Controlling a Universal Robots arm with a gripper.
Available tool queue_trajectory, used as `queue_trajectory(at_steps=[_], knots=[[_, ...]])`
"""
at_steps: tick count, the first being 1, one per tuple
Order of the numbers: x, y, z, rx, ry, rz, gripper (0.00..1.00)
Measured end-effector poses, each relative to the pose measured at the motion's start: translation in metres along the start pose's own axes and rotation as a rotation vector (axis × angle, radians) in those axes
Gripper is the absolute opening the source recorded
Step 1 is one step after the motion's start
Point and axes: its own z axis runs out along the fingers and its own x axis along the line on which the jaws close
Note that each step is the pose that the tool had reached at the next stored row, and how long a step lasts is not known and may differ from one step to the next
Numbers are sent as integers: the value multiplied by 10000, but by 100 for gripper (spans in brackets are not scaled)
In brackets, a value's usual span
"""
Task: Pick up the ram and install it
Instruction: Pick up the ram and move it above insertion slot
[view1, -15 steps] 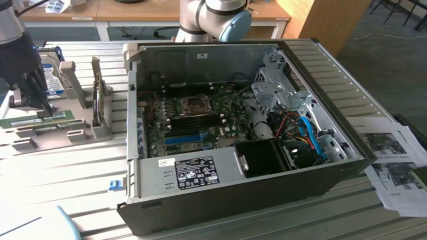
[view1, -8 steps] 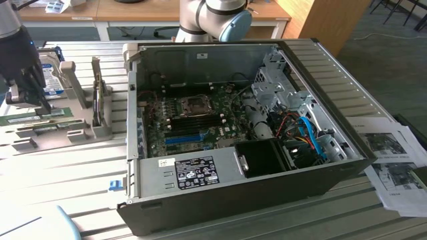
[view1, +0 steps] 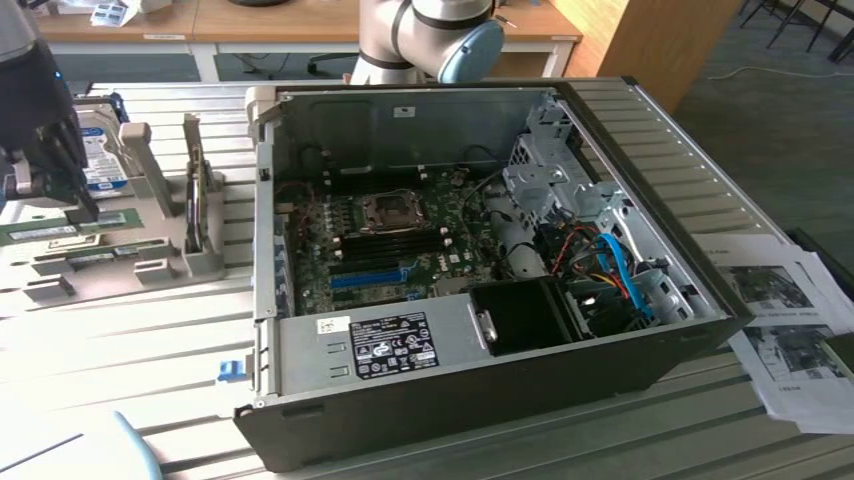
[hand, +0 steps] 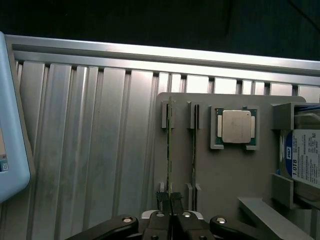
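The ram (hand: 170, 145) is a thin green stick seen edge-on, held above the grey holder (hand: 225, 175). My gripper (hand: 169, 198) is shut on its near end, one black fingertip on each side, and the stick is out of its slot. A second green stick (hand: 194, 150) stands in the neighbouring slot, untouched. In the exterior view my gripper (view1: 80, 208) hangs over the holder (view1: 160, 265) at that view's far left, well apart from the open computer case (view1: 441, 350).
A CPU (hand: 236, 126) and a hard drive (hand: 306, 160) sit in the same holder beside the second stick. The motherboard (view1: 387, 235) lies inside the case with black memory slots and a blue expansion slot (view1: 367, 278). Papers (view1: 787, 330) lie at the exterior view's right.
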Motion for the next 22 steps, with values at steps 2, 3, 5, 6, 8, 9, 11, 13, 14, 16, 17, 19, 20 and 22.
queue_trajectory(at_steps=[2,3,5,6,8,9,11,13,14,16,17,19,20,22], knots=[[1,-1,-20,-6,3,-1,11],[1,-1,-32,-9,4,-1,11],[2,-2,-59,-15,6,-1,11],[2,-3,-75,-20,6,-1,11],[3,-5,-104,-29,6,-1,11],[4,-6,-118,-33,6,-1,11],[4,-8,-146,-44,5,-2,11],[5,-10,-172,-54,5,-1,11],[5,-11,-186,-59,5,-2,11],[6,-13,-218,-72,6,-2,11],[7,-14,-234,-76,6,-2,11],[8,-15,-266,-87,6,-2,11],[8,-16,-281,-90,7,-3,11],[9,-17,-312,-99,8,-3,11]])
